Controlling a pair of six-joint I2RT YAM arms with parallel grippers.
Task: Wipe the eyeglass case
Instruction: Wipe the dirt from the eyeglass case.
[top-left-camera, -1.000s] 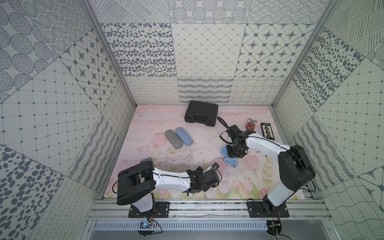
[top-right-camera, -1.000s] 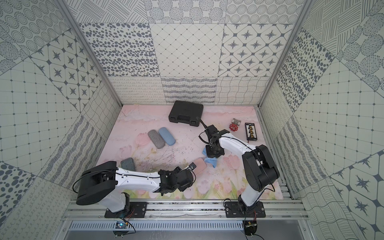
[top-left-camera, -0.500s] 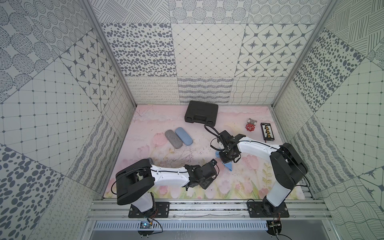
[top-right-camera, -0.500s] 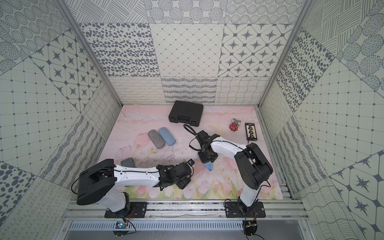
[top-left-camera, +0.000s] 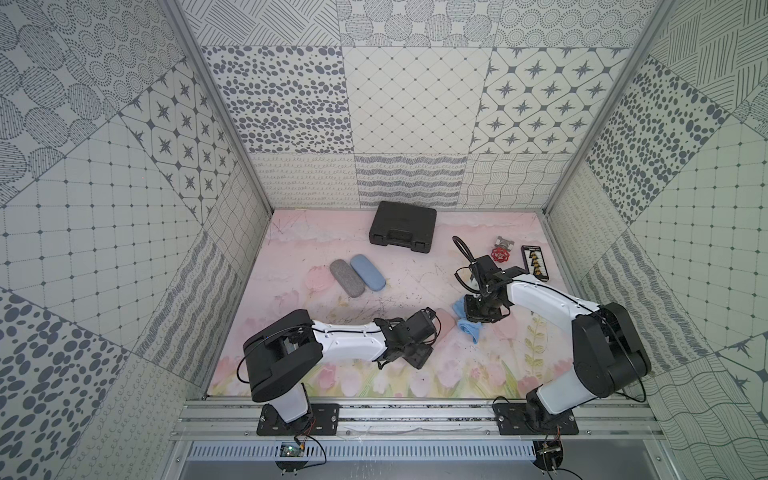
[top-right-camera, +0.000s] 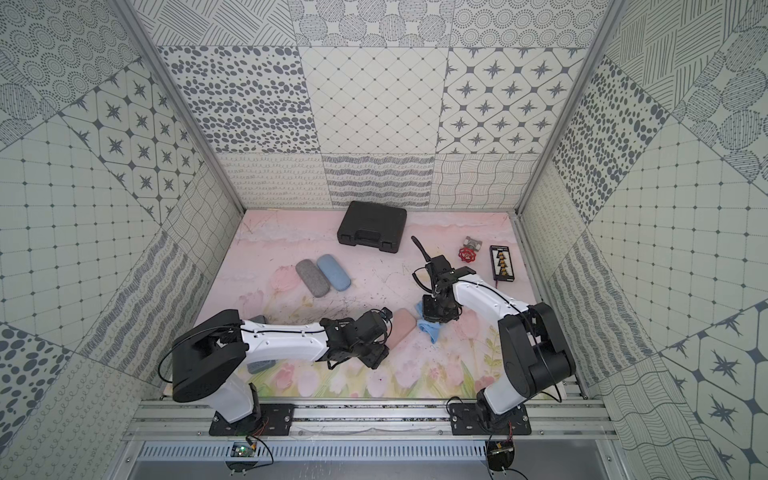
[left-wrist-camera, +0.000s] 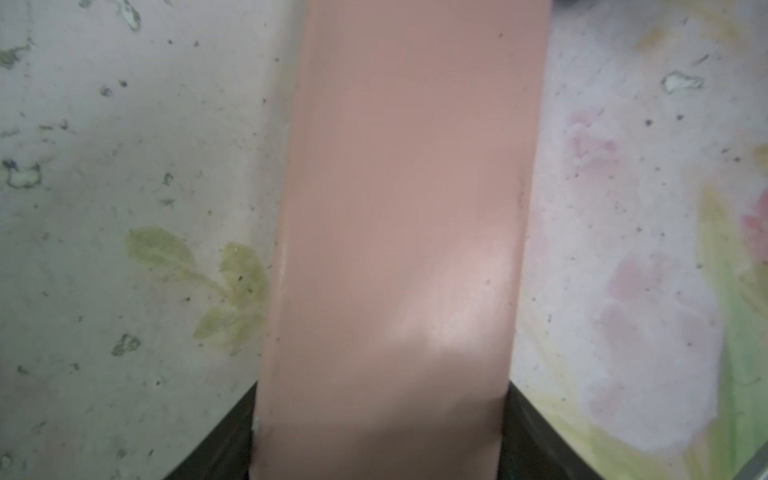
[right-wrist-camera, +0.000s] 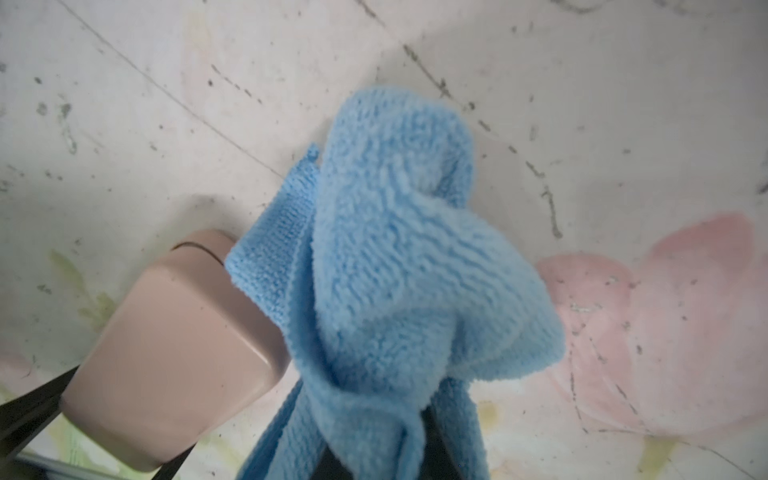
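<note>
A pink eyeglass case (top-left-camera: 444, 323) (top-right-camera: 402, 327) lies low over the floral mat at front centre. My left gripper (top-left-camera: 428, 334) (top-right-camera: 384, 334) (left-wrist-camera: 378, 451) is shut on its near end, with a black finger (left-wrist-camera: 216, 451) against each long side. The case (left-wrist-camera: 399, 249) fills the middle of the left wrist view. My right gripper (top-left-camera: 478, 315) (top-right-camera: 437, 312) (right-wrist-camera: 374, 457) is shut on a bunched light blue cloth (top-left-camera: 469, 330) (top-right-camera: 430, 329) (right-wrist-camera: 407, 270). The cloth hangs at the case's far end (right-wrist-camera: 174, 353), overlapping its corner.
A grey case (top-left-camera: 347, 278) and a blue case (top-left-camera: 368, 272) lie side by side at mid left. A black tool case (top-left-camera: 402, 226) sits at the back. A red valve (top-left-camera: 500, 253) and a black card of small parts (top-left-camera: 536, 266) lie back right.
My right gripper swung the cloth left over the case's end, then came back to the right. The left arm shifted slightly, keeping hold of the case.
</note>
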